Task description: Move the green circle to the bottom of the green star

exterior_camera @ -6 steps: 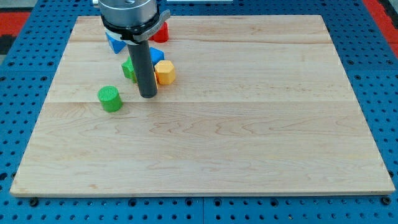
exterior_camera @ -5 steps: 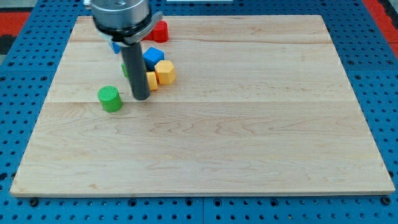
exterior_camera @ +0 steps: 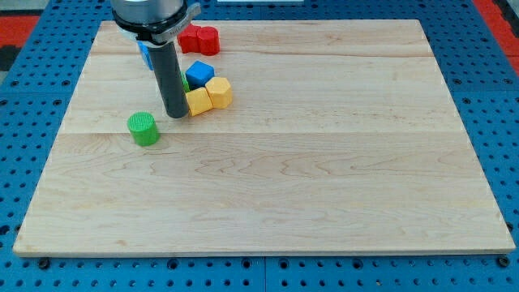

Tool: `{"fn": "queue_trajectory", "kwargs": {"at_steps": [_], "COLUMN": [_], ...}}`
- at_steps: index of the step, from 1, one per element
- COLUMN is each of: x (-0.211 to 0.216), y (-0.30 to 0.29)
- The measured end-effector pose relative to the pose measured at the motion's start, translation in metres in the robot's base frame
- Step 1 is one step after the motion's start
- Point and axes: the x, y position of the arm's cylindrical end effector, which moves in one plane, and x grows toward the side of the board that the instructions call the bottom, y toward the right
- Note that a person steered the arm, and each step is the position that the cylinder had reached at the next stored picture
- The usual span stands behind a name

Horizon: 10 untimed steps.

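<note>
The green circle [exterior_camera: 143, 128], a short ribbed cylinder, stands at the left of the wooden board [exterior_camera: 268, 178]. My tip [exterior_camera: 176, 114] is just up and to the right of it, a small gap apart. The dark rod covers most of the green star [exterior_camera: 186, 83]; only a sliver shows beside the rod. The tip touches or nearly touches the left side of a yellow block [exterior_camera: 198, 101].
A yellow hexagon [exterior_camera: 218, 92] sits right of the yellow block. A blue cube [exterior_camera: 199, 72] lies above them. A red block [exterior_camera: 199, 38] is near the board's top edge. Another blue block [exterior_camera: 146, 53] shows left of the rod.
My tip has moved left and slightly up, from beside the yellow hexagon toward the green circle. The green circle has not moved. The yellow blocks have shifted slightly.
</note>
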Motion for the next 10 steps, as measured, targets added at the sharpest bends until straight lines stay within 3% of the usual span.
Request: {"fn": "queue_trajectory", "kwargs": {"at_steps": [1, 2, 3, 6, 7, 10], "x": [0.064, 0.070, 0.052, 0.063, 0.040, 0.029], "y": [0.003, -0.078, -0.074, -0.033, -0.033, -0.031]}}
